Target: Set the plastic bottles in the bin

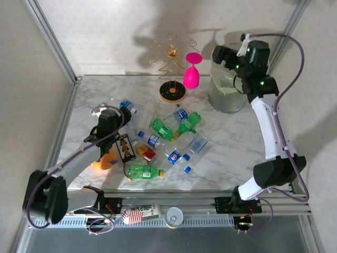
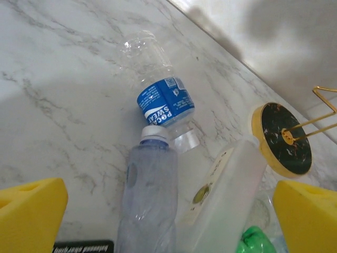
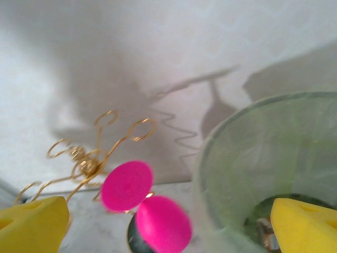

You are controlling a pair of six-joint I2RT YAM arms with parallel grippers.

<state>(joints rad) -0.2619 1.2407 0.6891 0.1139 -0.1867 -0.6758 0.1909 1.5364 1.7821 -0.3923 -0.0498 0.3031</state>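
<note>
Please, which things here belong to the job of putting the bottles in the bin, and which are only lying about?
For the job:
- plastic bottles, scattered between the arms
- bin, far right

Only lying about:
- pink glass
- gold wire rack
- can, at the near edge

I take the gold wire stand as my marker: it is tree-shaped with curled arms and rises from a round black base rimmed in gold, on the marble table. A pink wine glass hangs upside down just right of its stem. Nearer to me and left of the stand lies a black-edged card, with something orange, partly hidden, further left. Well towards me from the stand sits a metal can, pull-tab up, with a red-and-white striped item beside it.
</note>
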